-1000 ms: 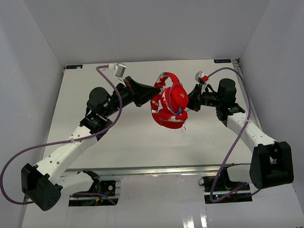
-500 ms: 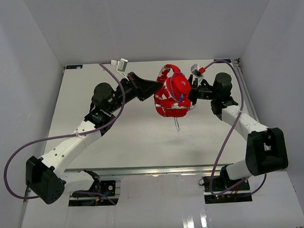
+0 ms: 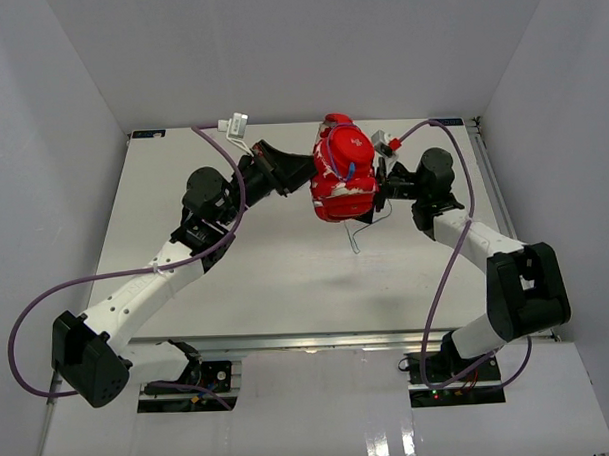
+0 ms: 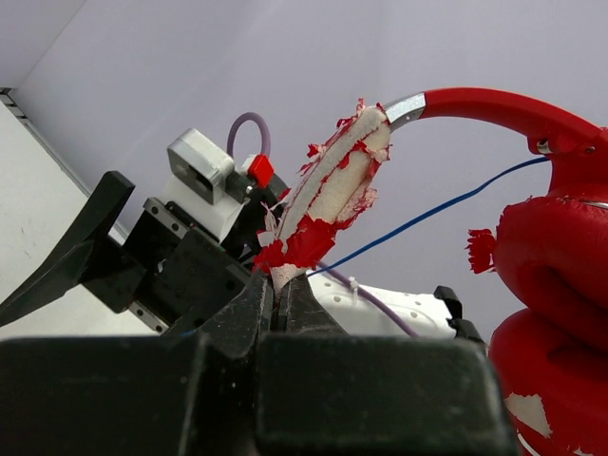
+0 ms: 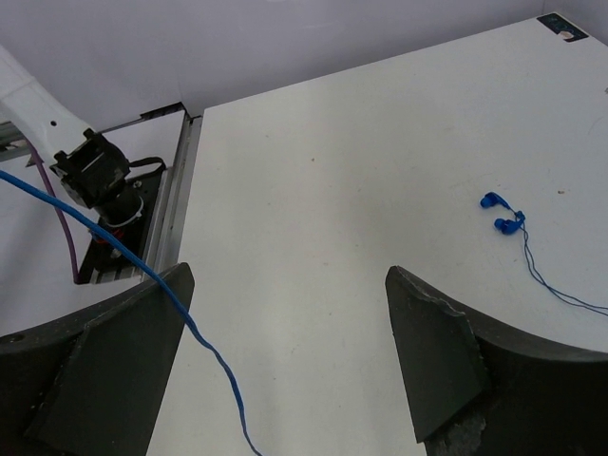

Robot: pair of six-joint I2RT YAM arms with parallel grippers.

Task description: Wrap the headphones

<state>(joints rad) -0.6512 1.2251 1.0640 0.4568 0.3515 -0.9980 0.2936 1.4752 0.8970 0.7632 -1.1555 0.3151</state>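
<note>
The red headphones (image 3: 343,172) hang above the far middle of the table (image 3: 236,270). My left gripper (image 3: 312,174) is shut on the worn red-and-white headband (image 4: 328,195), pinching its frayed padding between the fingertips (image 4: 258,306). The ear cups (image 4: 556,285) hang at the right of the left wrist view. A thin blue cable (image 4: 427,214) runs from them. My right gripper (image 3: 380,185) stands open just right of the headphones. In the right wrist view the cable (image 5: 204,347) slants past the left finger (image 5: 123,366), gripped by nothing. A pair of small blue earbuds lies on the table.
Grey walls close in the table on three sides. A metal rail (image 3: 318,340) runs along the near edge, by the arm bases. Thick purple robot cables (image 3: 47,297) loop off both arms. An arm base (image 5: 95,176) shows at the table's edge in the right wrist view.
My right gripper has opened and let go. My left arm has raised and turned the headphones slightly, and the cable now trails loose below them.
</note>
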